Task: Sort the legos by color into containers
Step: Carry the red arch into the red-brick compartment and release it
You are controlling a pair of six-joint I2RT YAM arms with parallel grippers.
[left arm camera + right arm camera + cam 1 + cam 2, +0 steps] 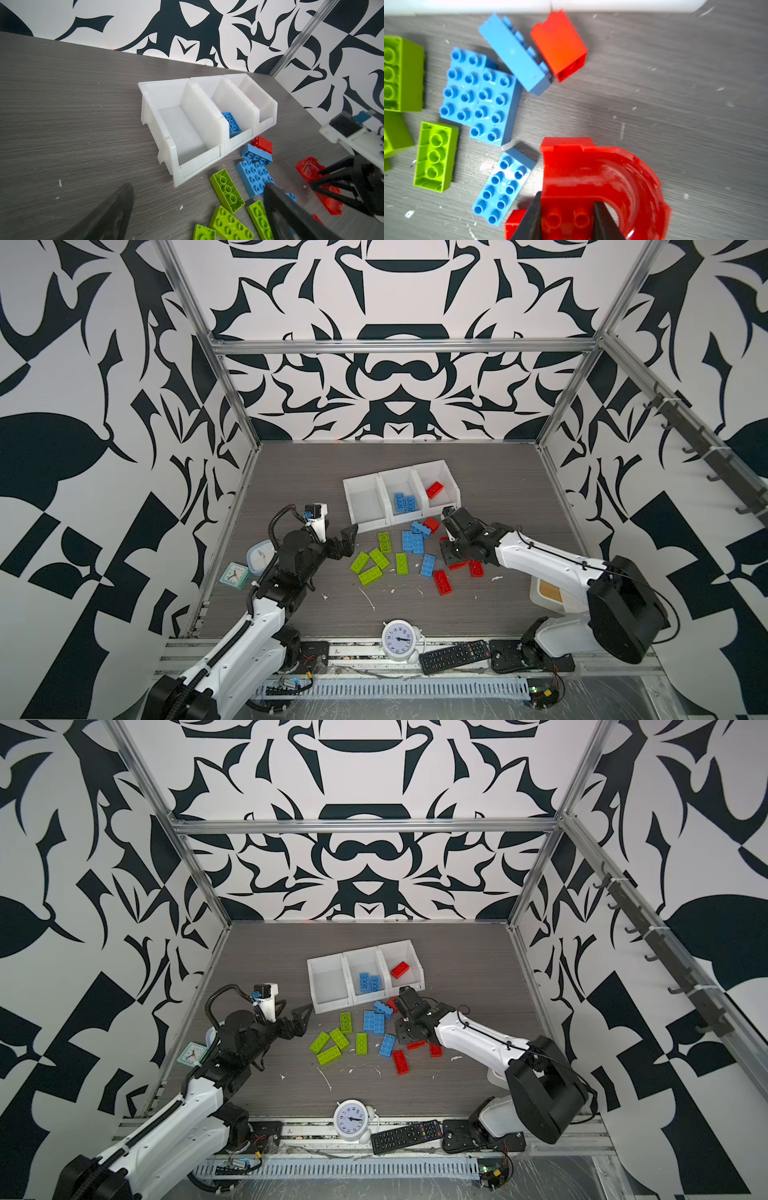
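Fingers (531, 220) of right gripper (566, 220) clamp red arch (591, 176) across its studded leg; container (434, 470) holding red brick (434, 489) lies just above in a top view. Left gripper (345, 541) gapes empty.

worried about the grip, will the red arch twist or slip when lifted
Probably stiff: the red arch looks like hard moulded plastic. It may swing, since the right hand pinches one leg, off-centre. Glossy surface could slip.

Loose legos (411, 541) are crowding the table (299, 481) in front of the containers (384, 497). Bare table is lying open behind and left.
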